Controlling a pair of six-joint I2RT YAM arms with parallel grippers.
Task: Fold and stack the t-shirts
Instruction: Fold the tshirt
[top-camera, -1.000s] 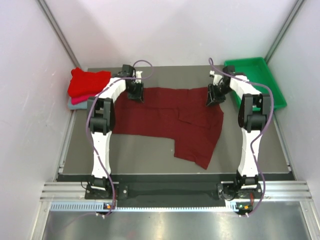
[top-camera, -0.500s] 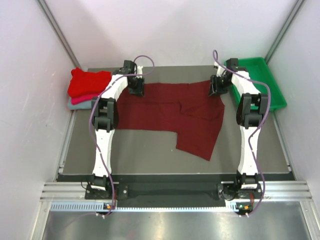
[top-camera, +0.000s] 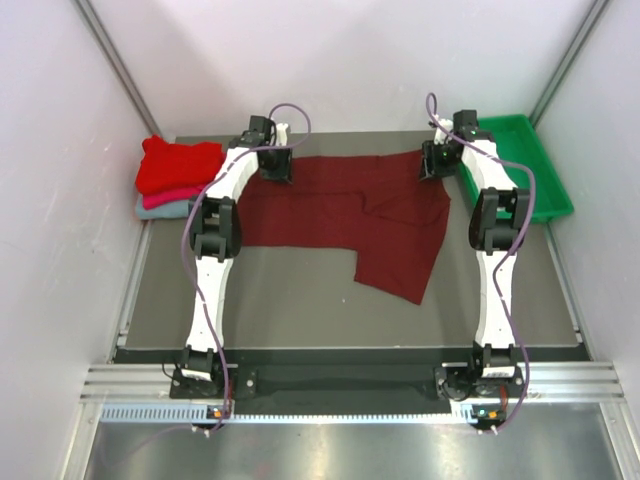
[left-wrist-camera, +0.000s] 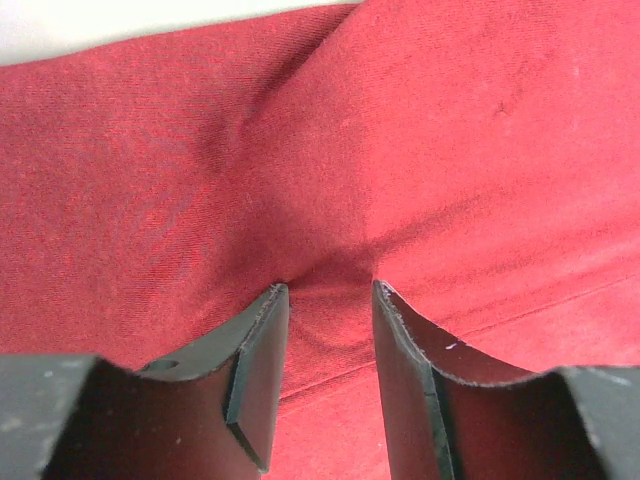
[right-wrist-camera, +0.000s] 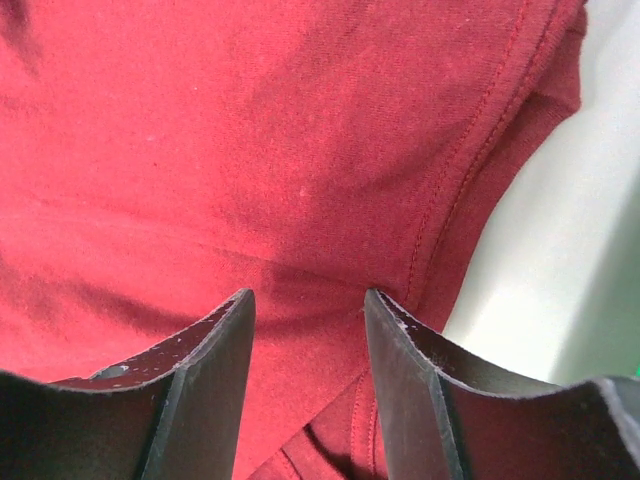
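The dark maroon t-shirt (top-camera: 350, 205) lies spread across the far half of the table, with a folded flap hanging toward the near right. My left gripper (top-camera: 272, 165) stands at its far left edge and my right gripper (top-camera: 432, 165) at its far right corner. In the left wrist view the left gripper (left-wrist-camera: 328, 295) has its jaws apart, and maroon cloth (left-wrist-camera: 400, 150) puckers at the tips. In the right wrist view the right gripper (right-wrist-camera: 308, 300) is open over the cloth, next to a stitched hem (right-wrist-camera: 470, 170). Folded bright red (top-camera: 175, 165), pink (top-camera: 160, 198) and grey-blue (top-camera: 150, 211) t-shirts are stacked at the far left.
A green plastic tray (top-camera: 510, 122) sits at the far right corner, just beyond the right gripper. White walls close in the table on the left, right and back. Bare grey tabletop (top-camera: 280, 300) lies between the shirt and the arm bases.
Both grippers moved toward the back of the table, and the maroon shirt's far edge went with them. Both pairs of jaws have widened, the right more than the left.
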